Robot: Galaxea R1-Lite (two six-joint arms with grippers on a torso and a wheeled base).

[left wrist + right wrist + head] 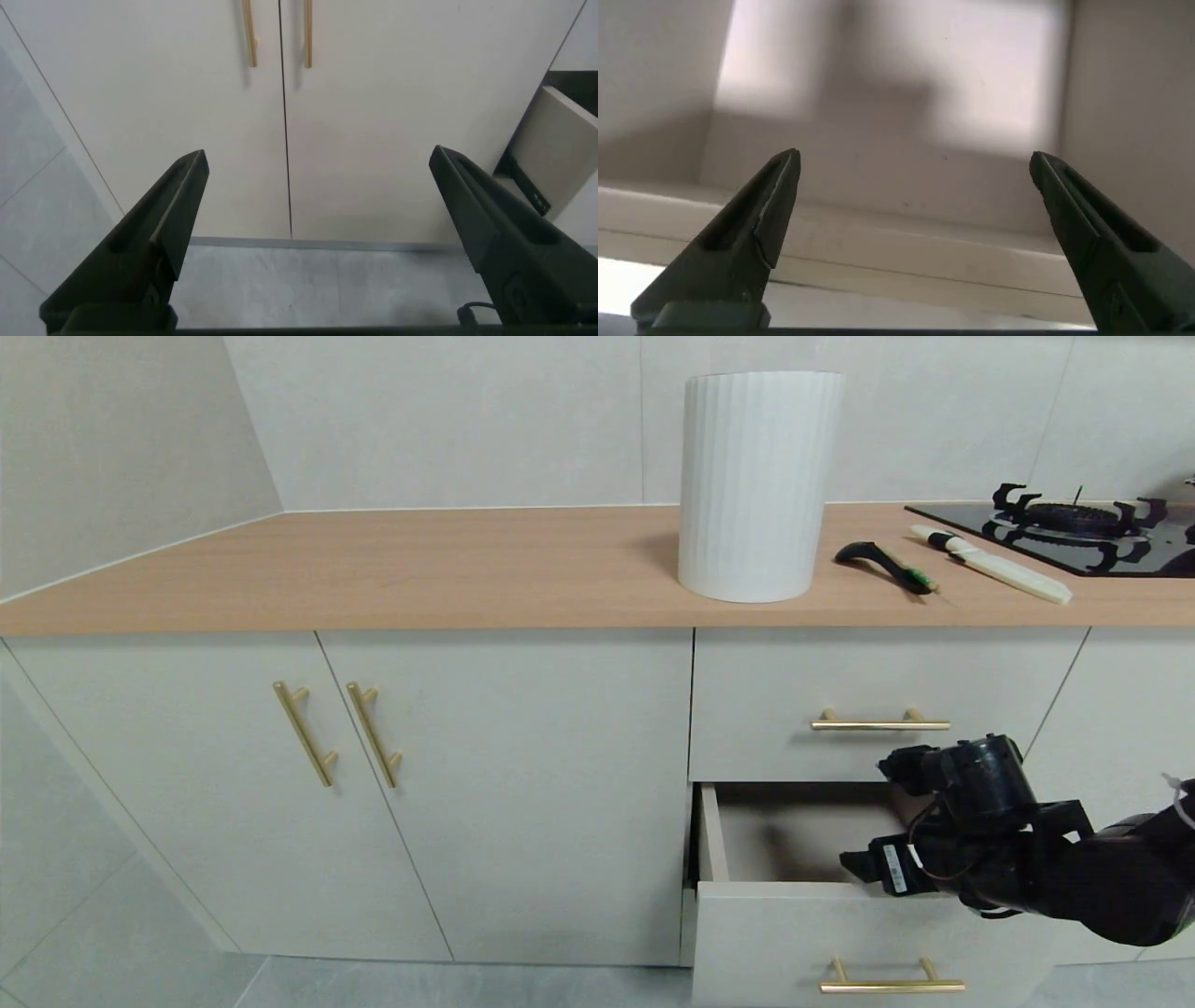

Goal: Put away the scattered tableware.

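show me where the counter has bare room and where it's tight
The countertop is bare from the left wall to the white ribbed container: the widest patch. Right of the container it is crowded: a black-handled utensil, a white knife and the hob lie close. The open drawer looks bare, with the right gripper at its front.

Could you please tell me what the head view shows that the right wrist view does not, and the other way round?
Head view: the wooden countertop carrying a white ribbed container, a black-handled utensil, a white knife and the gas hob, plus the shut cupboard doors and upper drawer.
Right wrist view: the floor and back wall inside the open lower drawer, seen up close.
Shared: that drawer and the right tool, open at its mouth.
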